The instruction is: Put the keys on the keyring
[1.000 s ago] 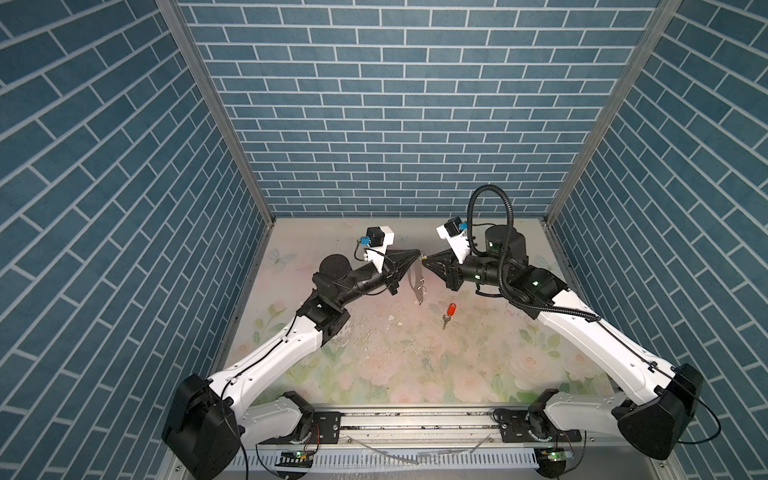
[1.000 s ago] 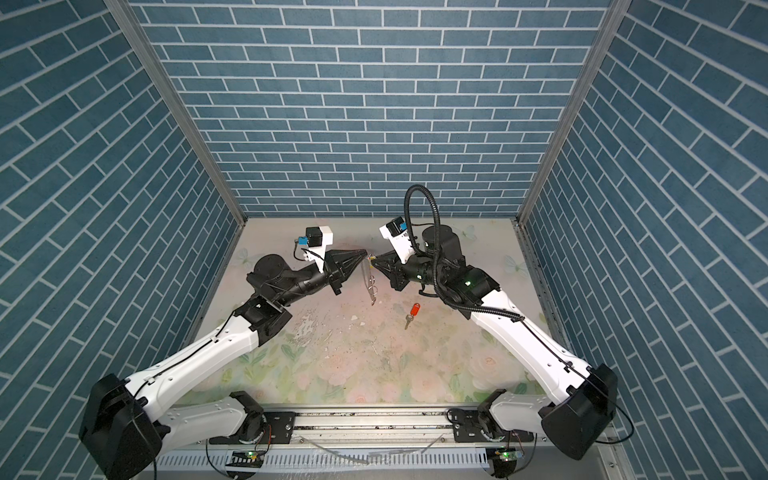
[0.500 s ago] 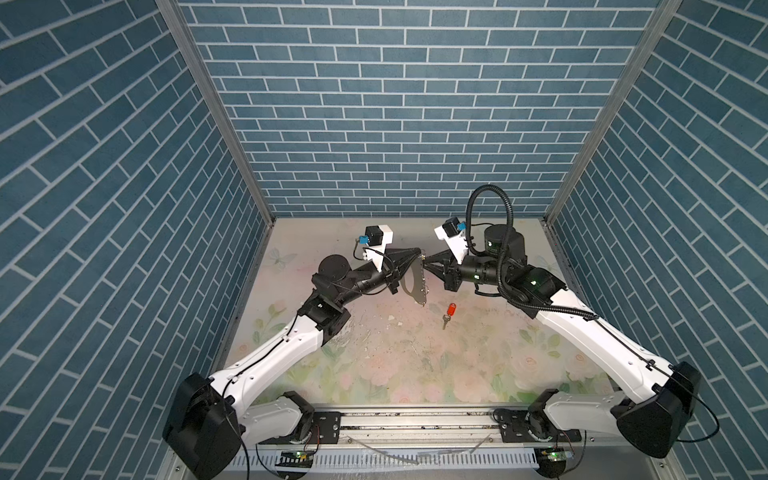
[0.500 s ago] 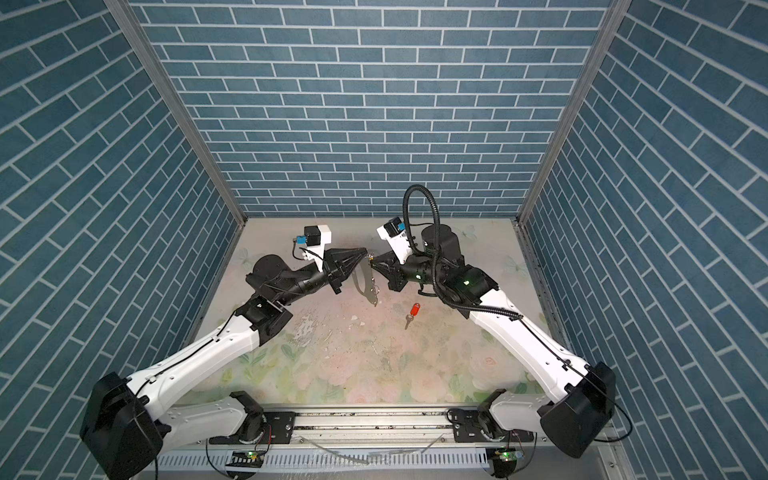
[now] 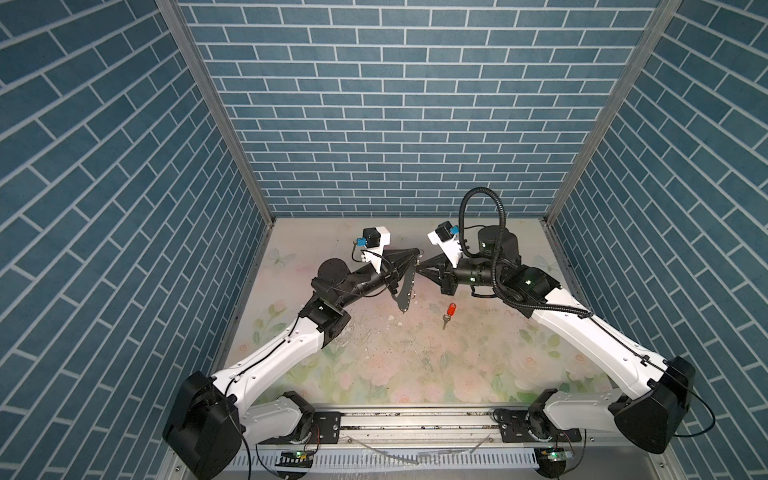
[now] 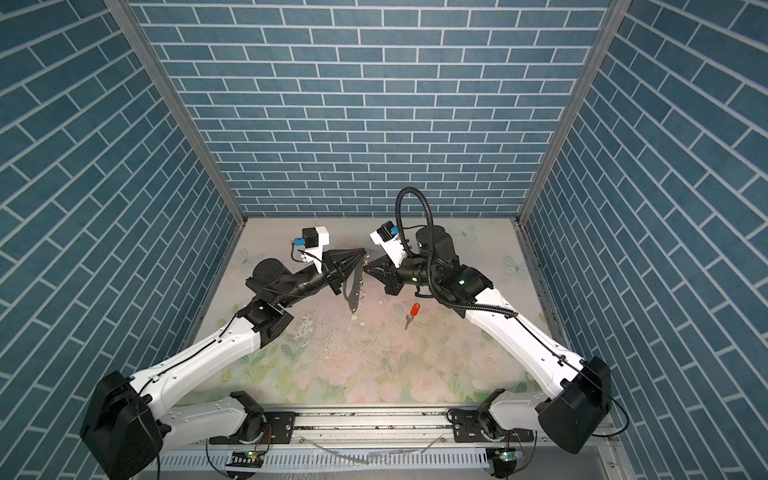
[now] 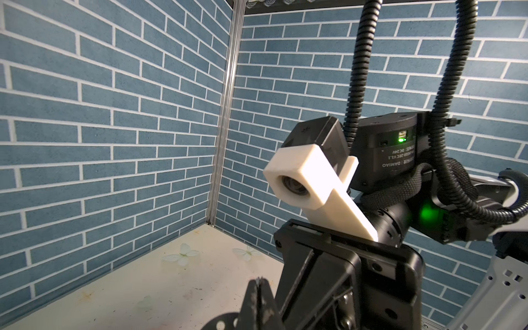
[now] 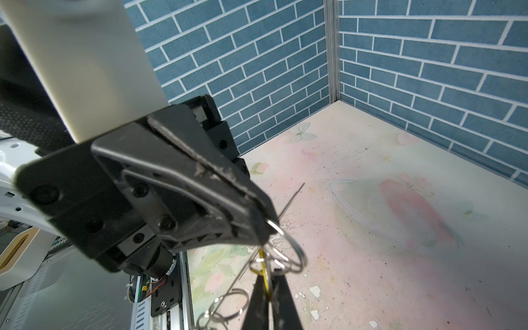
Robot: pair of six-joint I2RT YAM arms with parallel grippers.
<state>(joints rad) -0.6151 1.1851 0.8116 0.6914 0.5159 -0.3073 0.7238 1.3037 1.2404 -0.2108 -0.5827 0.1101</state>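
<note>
The left gripper [image 5: 415,254] clenched the hanging keyring [image 5: 405,291] and the right gripper [image 8: 268,275] pinched the yellow key [image 8: 263,258] at its rings [image 8: 302,253], so a swinging ring could make the key slip out.

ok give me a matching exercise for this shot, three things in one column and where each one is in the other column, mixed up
Things
1. red-tagged key
2. keyring
3. yellow-tagged key

Places
a. pinched in the shut right gripper, next to the silver rings
b. lying loose on the table, with neither gripper touching it
c. hanging down from the shut left gripper

Pairs: 1-b, 2-c, 3-a
</note>
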